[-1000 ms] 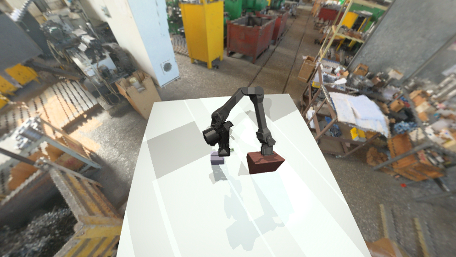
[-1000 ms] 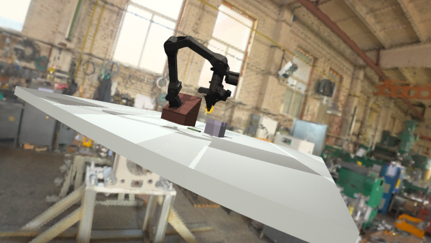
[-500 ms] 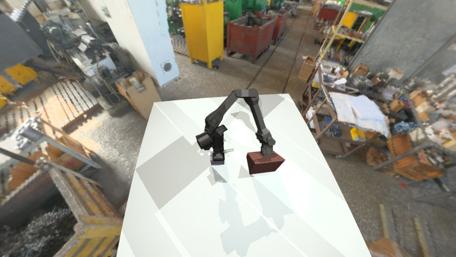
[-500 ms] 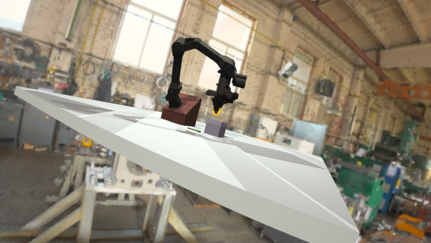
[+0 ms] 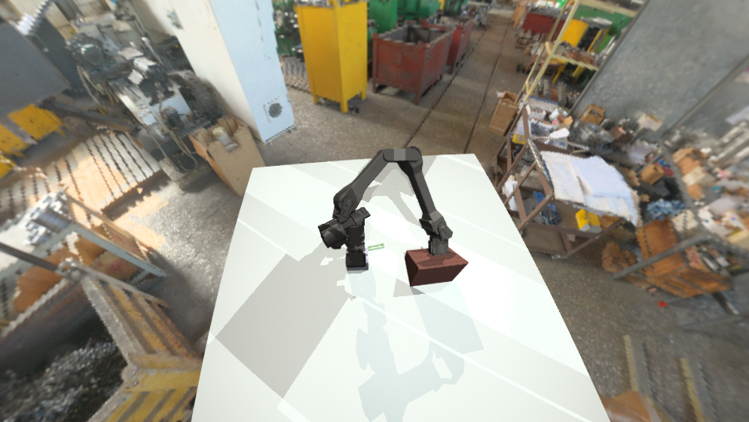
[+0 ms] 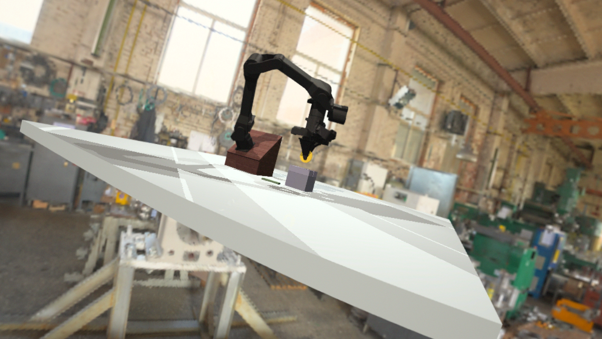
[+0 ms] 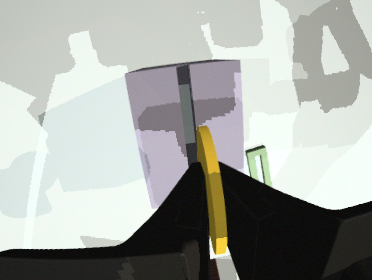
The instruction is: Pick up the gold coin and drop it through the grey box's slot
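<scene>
My gripper point(image 7: 204, 171) point(image 6: 306, 153) point(image 5: 358, 267) is shut on the gold coin point(image 7: 213, 187) point(image 6: 307, 158) and holds it on edge, pointing down. It hangs a short way above the grey box point(image 7: 160, 134) point(image 6: 300, 177). In the wrist view the coin lines up closely with the dark slot point(image 7: 185, 107) in the lid, just to its right. The green holder point(image 7: 259, 164) point(image 5: 375, 246) point(image 6: 271, 181) lies empty on the table beside the box. In the top view the arm hides most of the box and the coin.
The arm's brown base block point(image 5: 433, 265) point(image 6: 254, 156) stands on the white table point(image 5: 325, 356) point(image 6: 294, 218) a little beyond the holder.
</scene>
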You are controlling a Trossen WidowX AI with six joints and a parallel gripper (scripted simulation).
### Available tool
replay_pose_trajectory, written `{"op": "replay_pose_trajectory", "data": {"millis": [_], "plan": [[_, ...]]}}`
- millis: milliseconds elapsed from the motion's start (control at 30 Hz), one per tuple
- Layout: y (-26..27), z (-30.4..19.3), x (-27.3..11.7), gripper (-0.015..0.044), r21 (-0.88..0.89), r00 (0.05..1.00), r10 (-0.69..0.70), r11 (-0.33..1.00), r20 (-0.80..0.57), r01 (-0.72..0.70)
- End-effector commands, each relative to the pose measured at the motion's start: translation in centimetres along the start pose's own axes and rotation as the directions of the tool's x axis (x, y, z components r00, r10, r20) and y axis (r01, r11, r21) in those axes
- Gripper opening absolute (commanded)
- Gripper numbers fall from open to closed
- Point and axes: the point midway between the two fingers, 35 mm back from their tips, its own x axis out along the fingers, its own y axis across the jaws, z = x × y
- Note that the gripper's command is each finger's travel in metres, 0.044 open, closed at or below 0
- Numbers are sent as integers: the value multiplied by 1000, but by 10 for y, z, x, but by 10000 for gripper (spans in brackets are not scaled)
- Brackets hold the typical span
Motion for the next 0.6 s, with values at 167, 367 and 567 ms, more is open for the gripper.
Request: {"op": "replay_pose_trajectory", "data": {"millis": [167,367,567], "plan": [[2,0,1,0,1,1000,-1,1000,-2,1],[4,2,1,0,14,1000,-1,1000,-2,1],[3,1,1,0,5,1000,-3,1000,-3,3]]}}
